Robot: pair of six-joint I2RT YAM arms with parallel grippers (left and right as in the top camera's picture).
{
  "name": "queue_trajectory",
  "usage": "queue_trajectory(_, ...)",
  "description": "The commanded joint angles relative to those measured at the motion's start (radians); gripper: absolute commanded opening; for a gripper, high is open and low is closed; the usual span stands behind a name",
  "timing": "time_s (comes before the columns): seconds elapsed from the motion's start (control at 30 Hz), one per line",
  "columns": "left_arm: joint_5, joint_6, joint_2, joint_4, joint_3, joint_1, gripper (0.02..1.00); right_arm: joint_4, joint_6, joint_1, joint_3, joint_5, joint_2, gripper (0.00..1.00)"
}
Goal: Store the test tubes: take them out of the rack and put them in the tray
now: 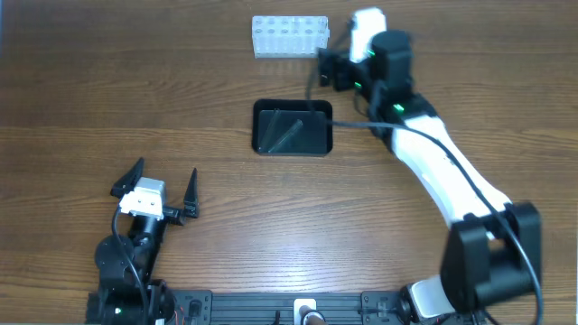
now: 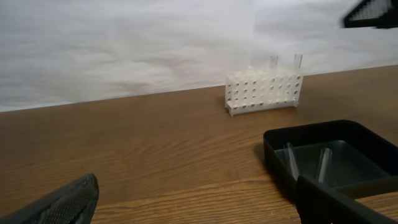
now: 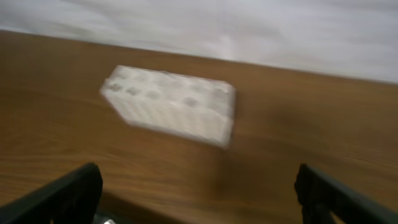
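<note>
Right pincer [image 3: 199,194] wide open, holding nothing, near the rack [image 3: 171,106]; next pick pending.
Two tubes [image 2: 298,60] stand upright at the rack end nearest me, long axis vertical, mouths up; others lie flat in the tray [image 1: 256,126] near the rack. My judgement: centre my fingers on one tube's top, close gently, lift straight along its axis to avoid tipping the rack.

Soft, even overhead light falls on the table [image 1: 108,90], throwing only faint shadows in the top view; the black tray [image 1: 256,131] carries a dull sheen on its floor. In the left wrist view the wall [image 2: 124,43] behind the rack [image 2: 264,92] is washed out to white. The right wrist view is smeared, the rack's edges streaked.
</note>
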Motion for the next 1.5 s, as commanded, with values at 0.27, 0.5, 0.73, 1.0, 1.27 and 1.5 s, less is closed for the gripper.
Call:
queue_trajectory(0.27, 0.016, 0.010, -0.008, -0.001, -0.005, 0.008, 1.000, -0.354, 0.130, 0.171, 0.517, 0.285, 0.330, 0.965)
queue_trajectory(0.5, 0.016, 0.010, -0.008, -0.001, -0.005, 0.008, 1.000, -0.434, 0.213, 0.185, 0.687, 0.362, 0.473, 0.945)
queue_trajectory(0.73, 0.016, 0.010, -0.008, -0.001, -0.005, 0.008, 1.000, -0.369, 0.243, 0.185, 0.724, 0.372, 0.540, 0.947)
queue_trajectory(1.0, 0.016, 0.010, -0.008, -0.001, -0.005, 0.008, 1.000, -0.277, 0.243, 0.180, 0.724, 0.391, 0.586, 0.936)
queue_trajectory(1.27, 0.016, 0.010, -0.008, -0.001, -0.005, 0.008, 1.000, -0.219, 0.239, 0.171, 0.724, 0.398, 0.624, 0.932)
queue_trajectory(1.5, 0.016, 0.010, -0.008, -0.001, -0.005, 0.008, 1.000, -0.192, 0.238, 0.163, 0.724, 0.398, 0.641, 0.901)
